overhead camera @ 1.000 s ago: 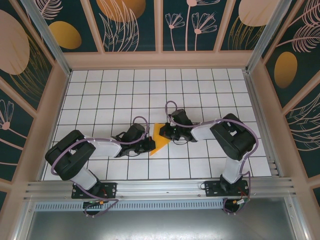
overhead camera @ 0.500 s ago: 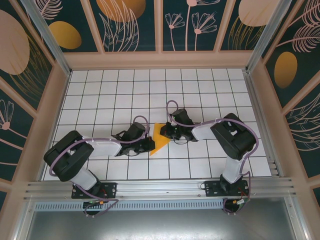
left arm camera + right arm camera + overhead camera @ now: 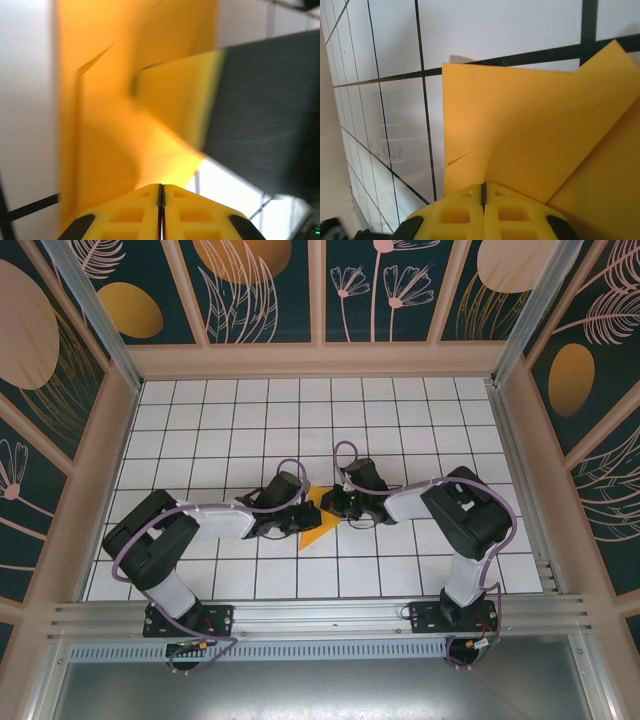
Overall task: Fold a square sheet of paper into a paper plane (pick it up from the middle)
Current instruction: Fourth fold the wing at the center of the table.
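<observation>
A white table (image 3: pixel 200 420) ruled into squares by thin black lines sits inside a booth whose dark teal wall panels (image 3: pixel 265 290) carry pale flower and leaf drawings, with an aluminium rail (image 3: pixel 320 612) along the near edge. At the middle of the table, the folded orange-yellow sheet of paper (image 3: pixel 313 533) lies between the two arms, one pointed end towards the far side and a longer point towards the near side. The left gripper (image 3: pixel 303 520) reaches in from the left and the right gripper (image 3: pixel 333 506) from the right, both low over the paper and close to each other. In the left wrist view the sheet of paper (image 3: pixel 110 125) is close up and blurred, one flap standing up off the layer beneath, and a dark grey shape (image 3: pixel 270 115) crosses the right side. The left gripper (image 3: pixel 160 200) has its yellow pads nearly closed with only a small gap between them, their tips at the paper's edge. In the right wrist view the sheet of paper (image 3: pixel 520 120) lies flat on the tiles, a square corner pointing far left and a diagonal flap folded over it. The right gripper (image 3: pixel 483 200) has its pads closed to a thin seam, with the tips on the paper. Whether it has a layer of paper pinched in the seam cannot be told.
</observation>
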Available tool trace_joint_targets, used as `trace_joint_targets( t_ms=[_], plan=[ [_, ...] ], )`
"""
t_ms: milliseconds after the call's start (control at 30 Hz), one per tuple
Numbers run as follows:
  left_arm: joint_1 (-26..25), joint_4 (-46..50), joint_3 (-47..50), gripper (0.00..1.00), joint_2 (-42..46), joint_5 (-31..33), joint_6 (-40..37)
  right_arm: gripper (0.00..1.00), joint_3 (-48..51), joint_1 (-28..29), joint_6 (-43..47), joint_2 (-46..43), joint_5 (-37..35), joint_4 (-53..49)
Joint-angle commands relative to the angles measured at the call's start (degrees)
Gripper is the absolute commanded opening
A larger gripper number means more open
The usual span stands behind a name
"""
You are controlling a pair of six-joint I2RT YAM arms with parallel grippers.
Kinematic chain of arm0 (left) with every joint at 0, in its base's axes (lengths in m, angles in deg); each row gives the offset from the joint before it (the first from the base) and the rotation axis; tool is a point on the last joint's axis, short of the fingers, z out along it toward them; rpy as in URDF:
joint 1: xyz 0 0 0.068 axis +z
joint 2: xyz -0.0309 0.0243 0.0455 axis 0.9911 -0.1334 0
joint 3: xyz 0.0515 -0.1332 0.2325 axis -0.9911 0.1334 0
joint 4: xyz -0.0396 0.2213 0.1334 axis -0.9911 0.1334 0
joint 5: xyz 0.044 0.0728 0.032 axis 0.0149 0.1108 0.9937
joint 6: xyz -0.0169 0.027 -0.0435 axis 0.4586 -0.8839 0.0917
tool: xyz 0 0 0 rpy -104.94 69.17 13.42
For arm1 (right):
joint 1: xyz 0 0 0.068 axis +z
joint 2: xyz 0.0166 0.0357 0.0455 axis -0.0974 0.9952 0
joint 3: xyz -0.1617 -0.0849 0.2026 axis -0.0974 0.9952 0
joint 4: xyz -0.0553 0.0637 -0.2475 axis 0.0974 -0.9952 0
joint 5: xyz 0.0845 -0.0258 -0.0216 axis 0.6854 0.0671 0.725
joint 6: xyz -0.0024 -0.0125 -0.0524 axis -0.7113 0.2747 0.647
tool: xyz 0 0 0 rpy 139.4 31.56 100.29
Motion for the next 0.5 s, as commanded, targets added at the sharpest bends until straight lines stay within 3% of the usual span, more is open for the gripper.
trace_joint_targets(
  t_ms=[0, 100, 200, 467],
  plan=[
    [-0.07, -0.44, 2.69, 0.12, -0.63, -1.03, 2.02, 0.04, 1.13, -0.88, 0.09, 2.51, -3.48, -3.29],
    [-0.11, -1.52, 6.18, 0.13, 1.41, -3.05, 2.22, 0.04, 1.11, -0.89, 0.4, 2.31, -4.12, -4.08],
    [-0.11, 1.82, 8.25, 0.17, 2.6, -9.85, -2.72, 0.04, 1.14, -0.91, 0.42, 2.14, -4.15, -4.24],
    [-0.11, 4.67, 16.91, 0.17, 10.44, -11.31, -2.55, 0.04, 0.93, -0.92, 0.45, 2.73, -4.22, -4.55]
  ],
)
